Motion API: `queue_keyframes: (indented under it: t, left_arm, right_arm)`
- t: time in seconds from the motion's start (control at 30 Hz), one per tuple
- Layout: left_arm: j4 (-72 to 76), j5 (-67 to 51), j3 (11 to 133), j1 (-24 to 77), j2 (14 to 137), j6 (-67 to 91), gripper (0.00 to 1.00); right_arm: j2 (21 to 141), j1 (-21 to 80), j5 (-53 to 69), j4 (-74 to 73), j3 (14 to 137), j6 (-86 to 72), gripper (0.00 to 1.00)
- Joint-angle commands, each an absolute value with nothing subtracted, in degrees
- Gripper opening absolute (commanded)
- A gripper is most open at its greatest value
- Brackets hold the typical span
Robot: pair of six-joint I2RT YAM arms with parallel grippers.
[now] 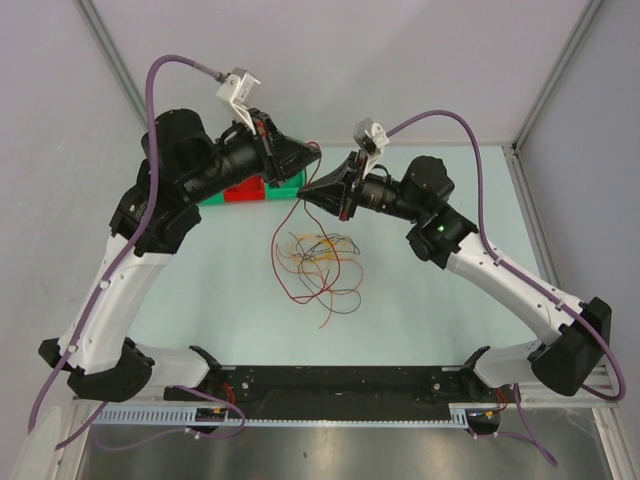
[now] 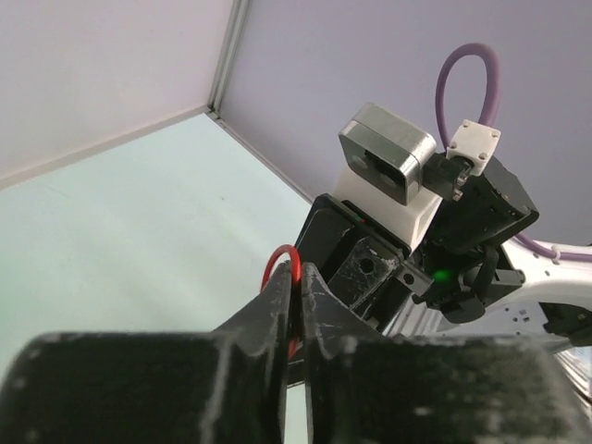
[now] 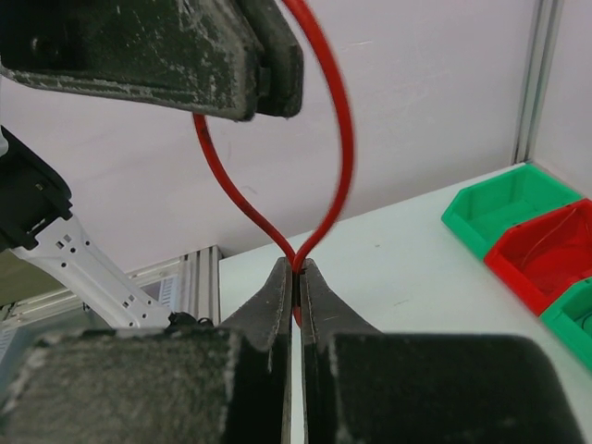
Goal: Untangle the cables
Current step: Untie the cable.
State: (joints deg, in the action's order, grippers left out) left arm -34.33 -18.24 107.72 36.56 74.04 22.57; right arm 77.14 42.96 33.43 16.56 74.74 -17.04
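Both clamped tight! Left gripper (image 2: pixel 298 277) and right gripper (image 3: pixel 296 270) each pinch the same red cable (image 3: pixel 344 139) aloft. The other cables (image 1: pixel 318 255) sprawl on the surface (image 1: pixel 200 285), six o'clock below them.

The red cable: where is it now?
Top view, centre back: red cable pinched by left gripper and right gripper, beside the bins, above the loose cables.
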Motion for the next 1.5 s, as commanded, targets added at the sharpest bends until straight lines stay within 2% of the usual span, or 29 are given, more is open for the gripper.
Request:
queue_keyframes:
  t: [0.0,0.1,0.2,0.3,0.63,0.77,0.9,1.07,1.2,1.47]
  left_arm:
    - [-34.18,-17.85,107.31,36.30,72.60,21.98,0.32]
    - [-38.04,-13.02,107.84,36.30,72.60,18.90,0.60]
    - [-39.63,-9.50,107.58,36.30,71.90,16.79,0.74]
    - [-40.17,-6.26,107.06,36.30,70.85,15.38,0.77]
    - [-30.25,-2.73,92.56,37.61,61.09,12.92,0.71]
    - [-24.00,-0.97,86.24,42.69,59.24,12.22,0.70]
    - [-20.92,5.34,85.17,48.59,61.08,7.40,0.70]
    - [-16.62,7.91,84.38,53.34,63.72,3.69,0.70]
    - [-16.78,8.26,85.95,54.23,66.35,1.50,0.64]
    - [-16.26,8.17,88.50,55.19,70.57,-1.41,0.61]
  right_arm:
    - [75.68,43.94,30.33,16.88,77.52,-16.44,0.00]
    - [75.15,43.86,26.03,13.98,77.52,-16.17,0.00]
    - [74.53,43.86,20.76,10.99,77.52,-16.17,0.00]
    - [73.66,43.68,14.96,9.32,76.91,-17.66,0.00]
    - [70.93,42.71,-2.80,5.27,75.85,-27.15,0.00]
    - [69.87,42.71,-6.32,5.10,75.85,-31.80,0.00]
    - [68.82,42.71,-7.82,3.78,75.85,-36.20,0.00]
    - [66.89,42.71,-7.74,1.33,75.85,-39.72,0.00]
    - [65.57,42.98,-7.38,0.35,75.85,-40.87,0.00]
    - [64.95,44.65,-6.51,-1.30,75.85,-41.75,0.00]
